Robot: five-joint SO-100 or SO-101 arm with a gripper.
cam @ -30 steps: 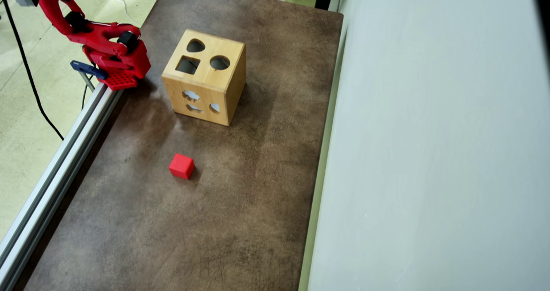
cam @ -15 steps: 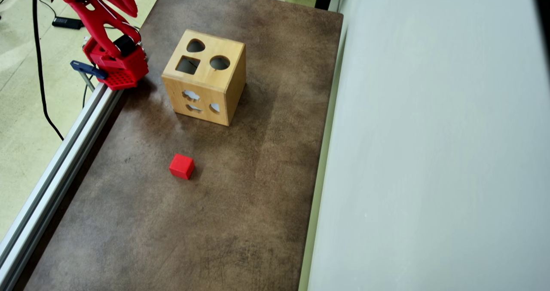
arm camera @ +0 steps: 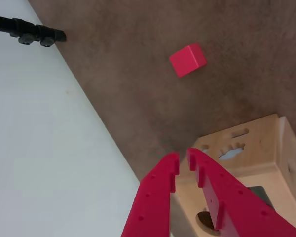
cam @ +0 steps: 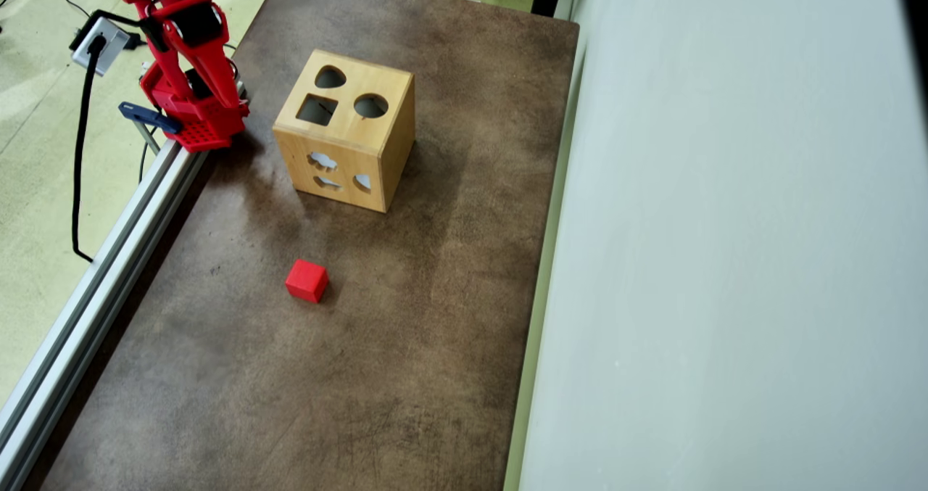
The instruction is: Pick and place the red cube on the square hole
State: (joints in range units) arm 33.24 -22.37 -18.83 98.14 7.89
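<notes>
The red cube (cam: 307, 281) (arm camera: 187, 59) lies alone on the brown tabletop, in front of the wooden box (cam: 348, 134) (arm camera: 259, 143). The square hole (cam: 317, 109) is the dark cutout on the left of the box's top face in the overhead view. In the wrist view my gripper (arm camera: 183, 159) hangs high above the box's near corner, far from the cube. Its red fingers (arm camera: 158, 197) have their tips almost together and hold nothing. The overhead view shows only the arm (cam: 192, 48) at the top left, and the fingers cannot be made out there.
The box top also has a round cutout (cam: 370, 105) and a teardrop cutout (cam: 330, 77). An aluminium rail (cam: 94, 288) runs along the table's left edge, with a blue clamp (cam: 148, 116) by the arm's base. A pale wall (cam: 725, 259) borders the right side. A black rod (arm camera: 27, 30) crosses the wrist view's top left.
The arm has unfolded and moved from its folded pose at the base. Its upper part has swung right and down in the overhead view. Cube and box have not moved.
</notes>
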